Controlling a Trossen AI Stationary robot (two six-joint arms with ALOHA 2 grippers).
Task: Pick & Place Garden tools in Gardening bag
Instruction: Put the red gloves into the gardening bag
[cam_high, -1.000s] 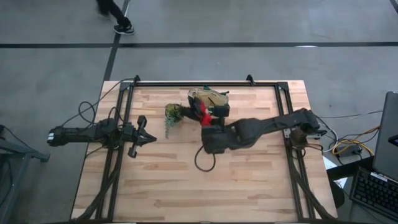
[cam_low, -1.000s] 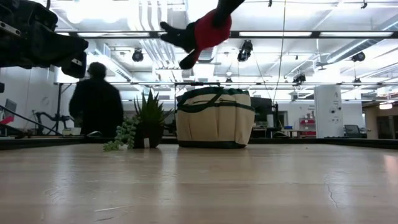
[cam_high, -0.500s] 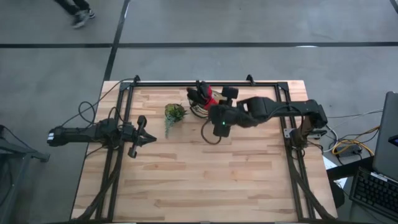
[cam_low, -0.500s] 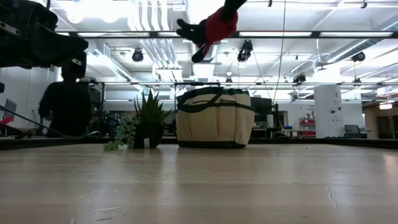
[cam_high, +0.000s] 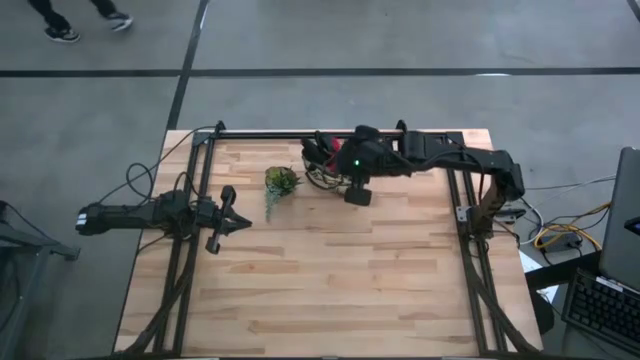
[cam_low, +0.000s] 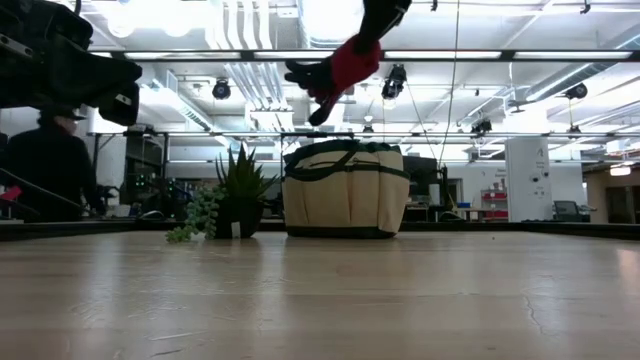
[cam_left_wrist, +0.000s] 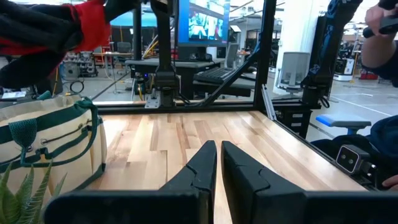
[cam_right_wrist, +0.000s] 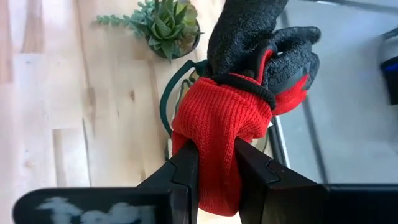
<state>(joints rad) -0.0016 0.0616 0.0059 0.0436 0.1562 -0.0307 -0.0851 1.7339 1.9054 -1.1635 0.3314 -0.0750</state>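
My right gripper is shut on the black-and-red gloves, high above the tan gardening bag with green trim. The bag stands on its base at the table's far middle. In the high view the gloves show over the bag, which my right arm mostly covers. My left gripper is shut and empty at the table's left, above the wood. The shears and the wooden-handled tool are not in view. My right gripper pinches the gloves' red knit cuff end between its two fingers. The fingers slant down from above. The gloves hang clear of everything, bunched together, black finger ends pointing away from the gripper, above the bag's open top.
A small green potted plant stands just left of the bag; it also shows in the low view. Black frame rails run along the table's left, right and far edges. A person walks on the floor beyond the table.
My right gripper has carried the gloves a little farther toward the far edge, until they hang over the bag. The gloves stay high and clear.
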